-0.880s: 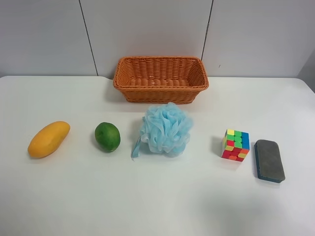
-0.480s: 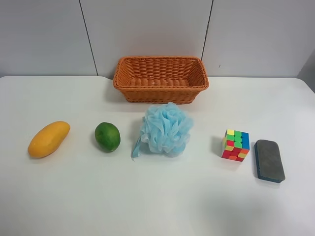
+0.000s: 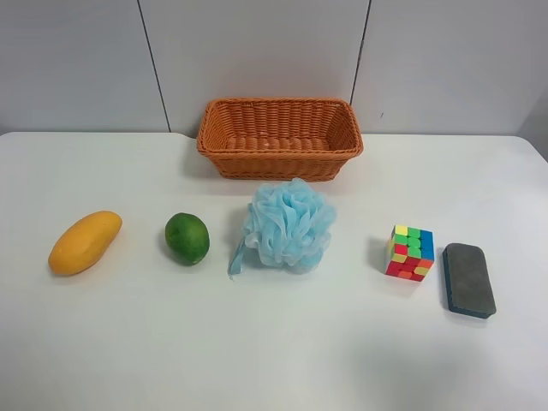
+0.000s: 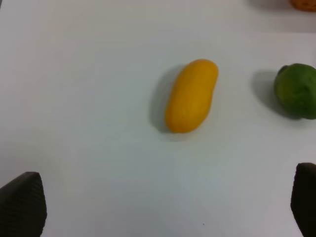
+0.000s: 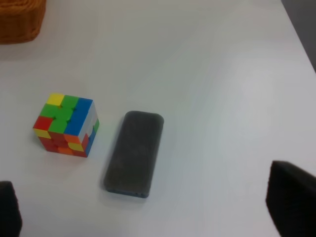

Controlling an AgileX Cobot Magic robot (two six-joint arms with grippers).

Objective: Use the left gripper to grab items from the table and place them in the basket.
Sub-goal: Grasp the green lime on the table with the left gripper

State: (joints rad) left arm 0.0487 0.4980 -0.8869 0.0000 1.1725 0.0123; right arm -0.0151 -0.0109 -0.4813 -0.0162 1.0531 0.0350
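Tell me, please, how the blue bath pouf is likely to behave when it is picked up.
The pouf looks like loosely gathered mesh, so it would probably squash and feel light for its bulk. Its ruffles should catch rather than slip. Its cord lies loose beside it and would likely dangle.

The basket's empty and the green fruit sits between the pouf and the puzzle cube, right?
No: the green fruit sits between the mango and the pouf, as the exterior high view shows. The basket is empty.

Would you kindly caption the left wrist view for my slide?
Open left gripper above a mango, green fruit alongside, on the white table.
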